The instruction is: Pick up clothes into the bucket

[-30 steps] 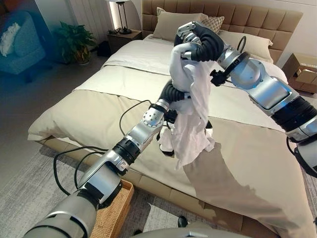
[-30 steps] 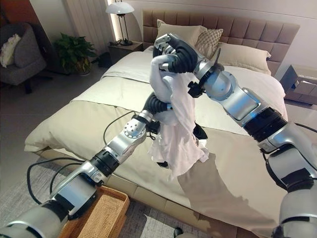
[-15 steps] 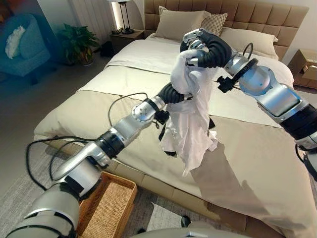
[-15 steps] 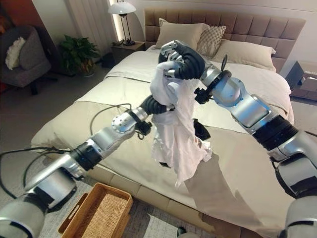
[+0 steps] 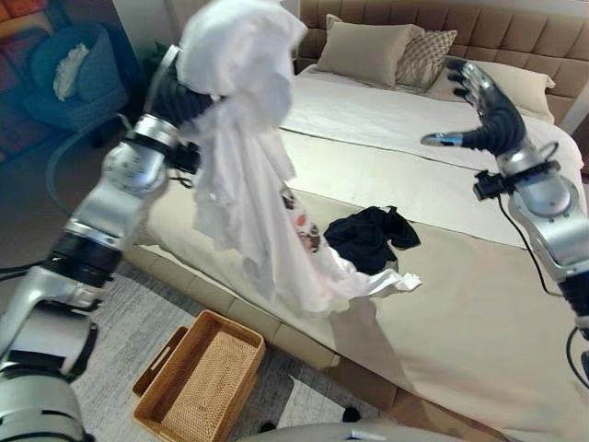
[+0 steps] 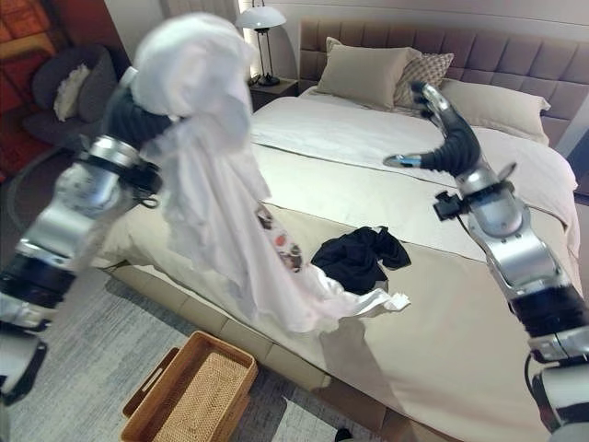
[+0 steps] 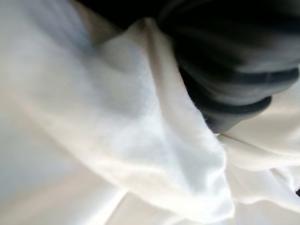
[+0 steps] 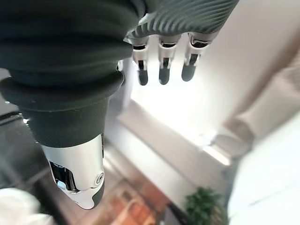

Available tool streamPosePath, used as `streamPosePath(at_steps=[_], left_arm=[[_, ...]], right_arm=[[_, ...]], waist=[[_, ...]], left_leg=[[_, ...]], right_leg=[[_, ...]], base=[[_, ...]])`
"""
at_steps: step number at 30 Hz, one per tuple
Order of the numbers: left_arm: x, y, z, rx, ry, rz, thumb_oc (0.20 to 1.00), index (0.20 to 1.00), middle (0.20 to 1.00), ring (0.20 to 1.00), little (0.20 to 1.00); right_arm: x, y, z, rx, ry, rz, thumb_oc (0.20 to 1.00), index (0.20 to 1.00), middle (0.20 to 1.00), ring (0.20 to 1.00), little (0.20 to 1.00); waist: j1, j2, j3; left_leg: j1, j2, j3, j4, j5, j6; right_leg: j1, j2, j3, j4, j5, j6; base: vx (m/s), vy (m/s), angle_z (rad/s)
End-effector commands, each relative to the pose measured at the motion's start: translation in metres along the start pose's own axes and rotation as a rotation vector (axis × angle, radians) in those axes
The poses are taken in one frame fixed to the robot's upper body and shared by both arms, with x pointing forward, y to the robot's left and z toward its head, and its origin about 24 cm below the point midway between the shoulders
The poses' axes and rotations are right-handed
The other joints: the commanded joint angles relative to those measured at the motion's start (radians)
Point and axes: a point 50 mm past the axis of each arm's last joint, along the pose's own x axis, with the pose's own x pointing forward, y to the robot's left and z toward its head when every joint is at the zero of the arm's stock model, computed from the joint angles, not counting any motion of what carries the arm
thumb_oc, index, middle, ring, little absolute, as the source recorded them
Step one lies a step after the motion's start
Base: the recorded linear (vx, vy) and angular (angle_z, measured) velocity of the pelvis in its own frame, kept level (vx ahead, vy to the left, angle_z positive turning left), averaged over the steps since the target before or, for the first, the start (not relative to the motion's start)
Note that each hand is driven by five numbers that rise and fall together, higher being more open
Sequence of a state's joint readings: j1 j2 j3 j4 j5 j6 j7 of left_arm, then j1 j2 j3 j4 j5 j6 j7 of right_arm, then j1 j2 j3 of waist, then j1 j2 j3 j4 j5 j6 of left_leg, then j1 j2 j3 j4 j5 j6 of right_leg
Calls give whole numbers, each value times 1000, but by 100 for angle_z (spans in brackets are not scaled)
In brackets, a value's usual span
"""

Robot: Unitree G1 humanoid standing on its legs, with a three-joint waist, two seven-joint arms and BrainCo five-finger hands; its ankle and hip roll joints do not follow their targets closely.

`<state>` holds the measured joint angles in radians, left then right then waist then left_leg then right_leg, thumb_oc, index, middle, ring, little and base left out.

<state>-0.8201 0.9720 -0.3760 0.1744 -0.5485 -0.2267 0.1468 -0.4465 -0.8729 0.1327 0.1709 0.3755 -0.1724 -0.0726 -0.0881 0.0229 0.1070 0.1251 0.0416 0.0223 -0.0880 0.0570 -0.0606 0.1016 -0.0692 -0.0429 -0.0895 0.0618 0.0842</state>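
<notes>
A wide bed (image 5: 479,304) with beige covers and a tufted headboard (image 6: 515,55) filled the room's centre. 3 pillows (image 5: 368,51) leaned against the headboard, 1 of them patterned. A lamp (image 6: 262,18) stood on a nightstand beside the bed, and an armchair (image 5: 64,78) sat in the far corner to the robot's left. A grey rug (image 5: 120,331) covered the floor at the foot of the bed.

1 woven basket (image 5: 198,378) rested on the rug, just beside the bed's edge and below the raised left arm.

The left hand (image 5: 184,87) was lifted high, draped over by the white garment (image 5: 239,184). Its fingers were buried in the cloth, which they clutched; in the left wrist view the fabric (image 7: 117,136) lay against the hand's dark cover. The garment hung from that hand in a long fold, and its lower end trailed onto the bed, touching the cover near the edge.

1 black garment (image 5: 373,238) lay crumpled on the bed, just beside the white one's trailing end.

The right hand (image 5: 483,106) was held above the bed near the pillows, fingers (image 8: 161,65) extended and relaxed, grasping nothing.

Counted: 2 garments, 1 basket, 3 pillows.
</notes>
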Motion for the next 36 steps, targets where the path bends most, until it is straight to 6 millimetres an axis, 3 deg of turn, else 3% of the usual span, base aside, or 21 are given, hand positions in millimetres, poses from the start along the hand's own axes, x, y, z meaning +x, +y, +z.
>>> streamPosePath(at_steps=[1,6,7,8,14,20,24,25,26,30,32,34,36], left_arm=[[18,37,60,-56,-284,159,200,200,200,200,200],[18,52,76,-75,-351,200,200,200,200,200,200],[20,59,83,-50,-368,220,200,200,200,200,200],[20,59,83,-50,-369,219,200,200,200,200,200],[17,83,88,32,-363,293,200,200,200,200,200],[18,86,87,-7,-365,299,200,200,200,200,200],[26,78,90,-49,-381,273,200,200,200,200,200],[33,68,95,-100,-401,240,200,200,200,200,200],[33,68,95,-100,-403,239,200,200,200,200,200],[46,49,103,-200,-442,185,200,200,200,200,200],[52,35,109,-253,-461,131,200,200,200,200,200],[55,27,110,-266,-464,101,200,200,200,200,200],[59,16,115,-279,-472,49,200,200,200,200,200]], right_arm=[[-15,-1,-23,56,69,-57,1000,1000,1000,1000,1000],[-63,20,-85,149,326,-117,1000,1000,1000,1000,1000],[-79,31,-105,180,424,-136,1000,1000,1000,1000,1000],[-79,31,-105,182,424,-137,1000,1000,1000,1000,1000],[-126,67,-148,255,671,-152,1000,1000,1000,1000,1000],[-140,96,-157,298,746,-83,1000,1000,1000,1000,1000],[-127,109,-146,329,672,-22,1000,1000,1000,1000,1000],[-107,118,-125,337,548,60,1000,1000,1000,1000,1000],[-107,118,-125,338,548,59,1000,1000,1000,1000,1000],[-72,131,-81,389,314,162,1000,1000,1000,1000,1000],[-56,142,-46,496,156,255,1000,1000,1000,1000,1000],[-51,146,-30,566,91,307,1000,1000,1000,1000,1000],[-46,152,0,647,-26,434,1000,1000,1000,1000,1000]], waist=[[21,-27,-65],[33,-25,-61],[37,-21,-60],[37,-22,-59],[52,-18,-47],[57,-15,-40],[57,-15,-35],[55,-12,-33],[56,-14,-31],[54,-12,-27],[52,-11,-25],[52,-9,-23],[52,-11,-22]], left_leg=[[0,-64,-25,73,-122,37],[-14,-71,-41,74,-112,38],[-16,-73,-46,72,-111,38],[-16,-73,-47,72,-111,38],[-28,-78,-64,77,-107,39],[-27,-77,-73,72,-111,36],[-29,-79,-78,72,-109,36],[-32,-80,-80,73,-109,36],[-38,-82,-80,75,-102,37],[-38,-82,-78,73,-100,38],[-39,-83,-76,73,-100,38],[-30,-81,-76,72,-108,37],[-30,-80,-76,72,-106,36]], right_leg=[[-17,-77,-57,102,-57,73],[-18,-86,-78,104,-52,75],[-18,-89,-87,106,-52,76],[-18,-89,-88,106,-53,76],[-22,-94,-102,110,-54,78],[-20,-94,-113,112,-62,81],[-21,-96,-118,114,-62,82],[-26,-97,-117,117,-61,83],[-31,-98,-117,118,-53,82],[-33,-100,-115,119,-52,83],[-37,-100,-112,120,-50,83],[-30,-99,-113,121,-58,83],[-32,-99,-113,123,-60,81]], base=[[2,3,14],[-8,3,18],[0,9,13],[0,11,16],[-12,13,13],[5,8,6],[-6,6,5],[-9,2,5],[-7,5,6],[-18,9,3],[0,0,0],[0,0,0],[0,0,0]])
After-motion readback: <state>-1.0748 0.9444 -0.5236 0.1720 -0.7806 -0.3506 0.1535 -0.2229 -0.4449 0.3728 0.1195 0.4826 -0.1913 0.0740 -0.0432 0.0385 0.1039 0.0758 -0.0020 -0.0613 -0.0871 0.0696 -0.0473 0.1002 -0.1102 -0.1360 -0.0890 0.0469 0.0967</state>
